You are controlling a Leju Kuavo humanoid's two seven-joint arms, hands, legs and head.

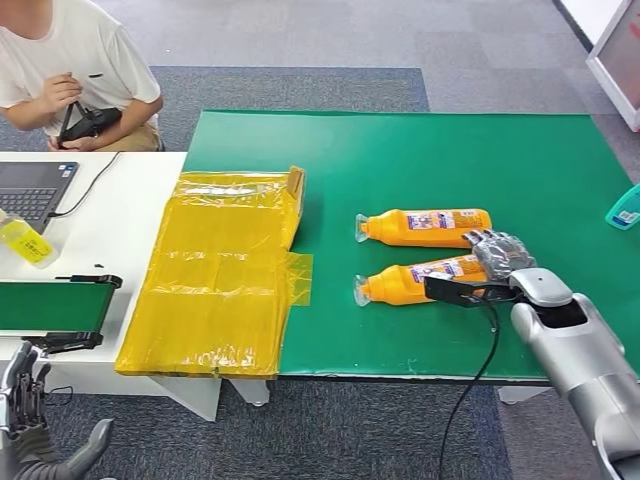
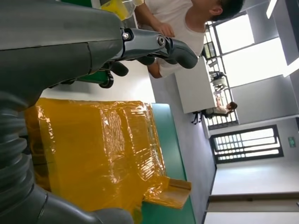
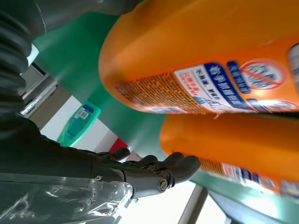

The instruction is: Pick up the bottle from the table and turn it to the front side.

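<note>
Bottle (image 1: 419, 281) lies on green table (image 1: 528, 170), right robot hand (image 1: 498, 255) open near it.

orange bottles (image 1: 424, 227): two being seen lying on the green bench (image 1: 453, 150) | teal bottle (image 1: 624, 208): one being seen at the bench edge | yellow wrapped packages (image 1: 219, 275): one being counted | laptops (image 1: 30, 190): one being counted | persons (image 1: 72, 60): two being seen | robot hands: two being counted, left hand (image 1: 23, 385) and right hand (image 1: 498, 252)

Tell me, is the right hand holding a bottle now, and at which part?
No. The right hand is at the base end of the nearer orange bottle, which lies on the green table, but no closed grip shows.
</note>
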